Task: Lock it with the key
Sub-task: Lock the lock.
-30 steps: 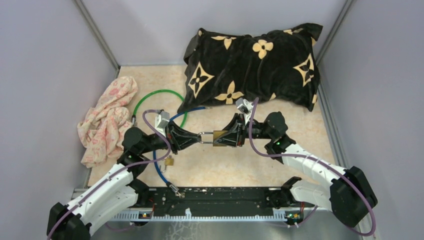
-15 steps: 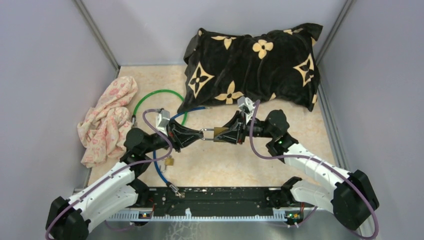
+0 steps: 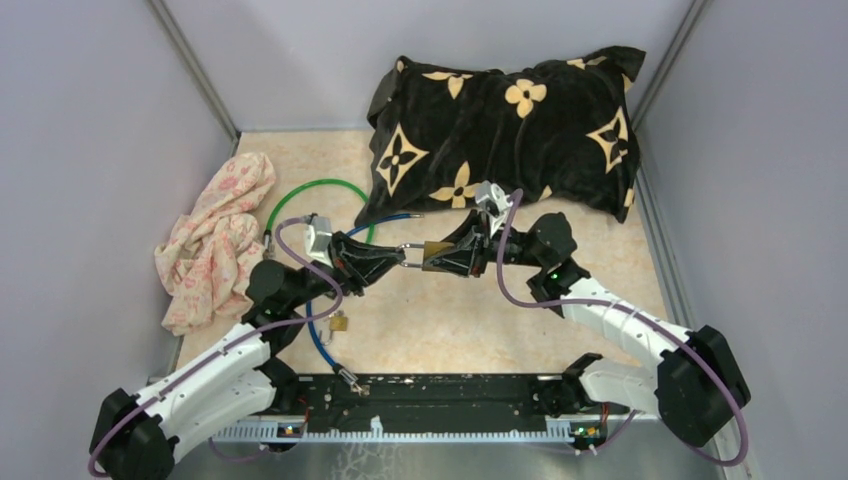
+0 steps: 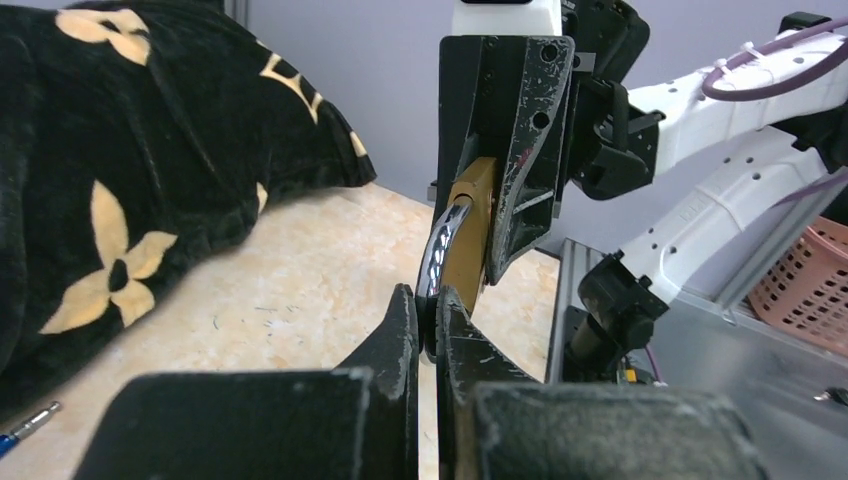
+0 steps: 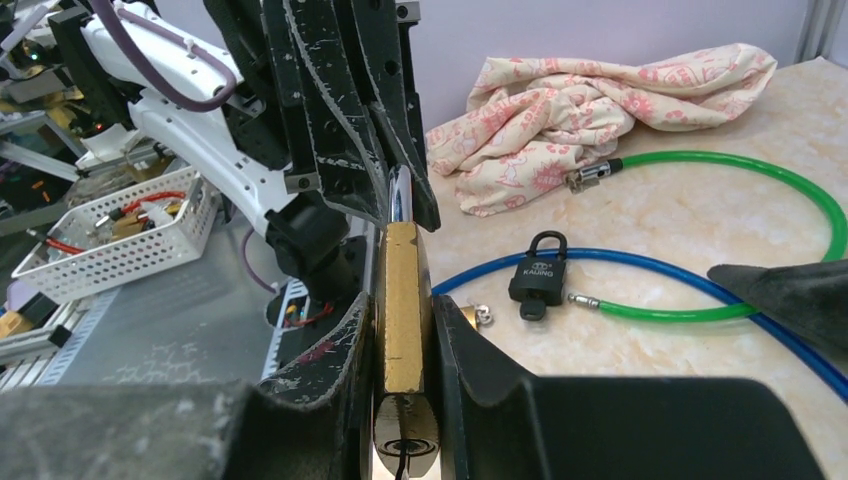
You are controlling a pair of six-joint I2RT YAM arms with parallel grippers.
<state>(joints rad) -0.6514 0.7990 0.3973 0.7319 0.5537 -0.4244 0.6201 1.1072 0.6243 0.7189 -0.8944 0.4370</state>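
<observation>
Left claw (image 3: pixel 400 260) is clenched tight on the steel shackle (image 4: pixel 438 250) of a brass padlock (image 3: pixel 436 252), fingertips pinching the loop right at its curve. Right claw (image 3: pixel 450 256) comes in from the other side and has the brass body squeezed flat between its two fingers, so the padlock hangs between the two arms, lifted off the table (image 3: pixel 450 330), roughly mid-table and just in front of the black pillow (image 3: pixel 500 120) with the tan flowers. From the right wrist cam you look straight down the edge of the brass body, with the keyhole end nearest the lens. Something dark sits at the keyhole, but honestly I can't tell if that's a key or just shadow. Down on the table there's a blue cable (image 3: pixel 317 340) looping under the left arm, a green cable (image 3: pixel 290 200) curled behind it, and a pink flowery cloth (image 3: pixel 215 240) bunched against the left wall. A black padlock (image 5: pixel 540 272) lies touching the blue cable, and a small brass bit (image 3: pixel 338 322) sits beside that cable near the left arm.
</observation>
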